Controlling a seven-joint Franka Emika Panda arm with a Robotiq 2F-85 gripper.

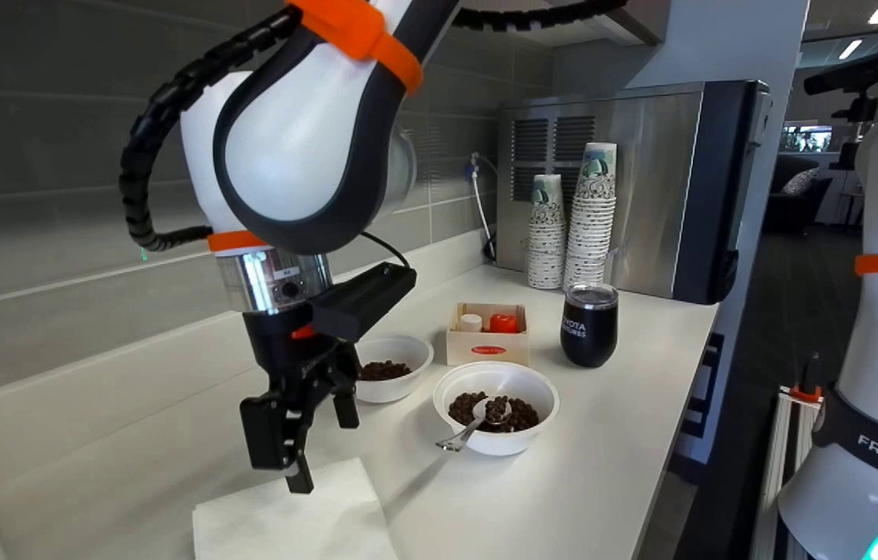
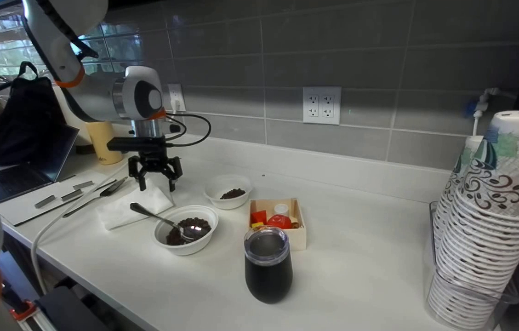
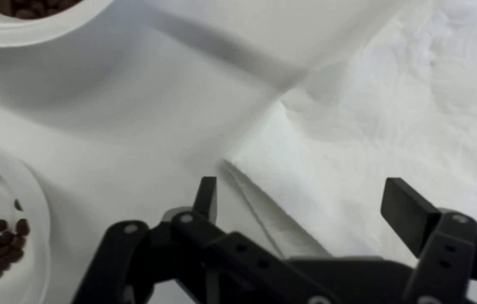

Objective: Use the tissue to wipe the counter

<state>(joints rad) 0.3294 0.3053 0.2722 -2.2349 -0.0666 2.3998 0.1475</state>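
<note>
Nearest in exterior view: folded tissue [image 1: 299, 519] on worktop [image 1: 563, 486], ungripped; wiping seemingly not begun; grasp and wipe both left. Just above, straddling tissue's edge in wrist view: pincer [image 3: 305, 195], spread wide, holding nothing. Arm [image 1: 302, 144] bent above, aiming pincer down. Beyond: bowl [image 1: 505, 445] with spoon [image 1: 466, 433].

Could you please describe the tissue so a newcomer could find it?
Start at the white counter along the grey tiled wall and find the black gripper. Beneath it lies the white tissue; unlike the round bowls nearby, it is a folded, straight-edged sheet.
</note>
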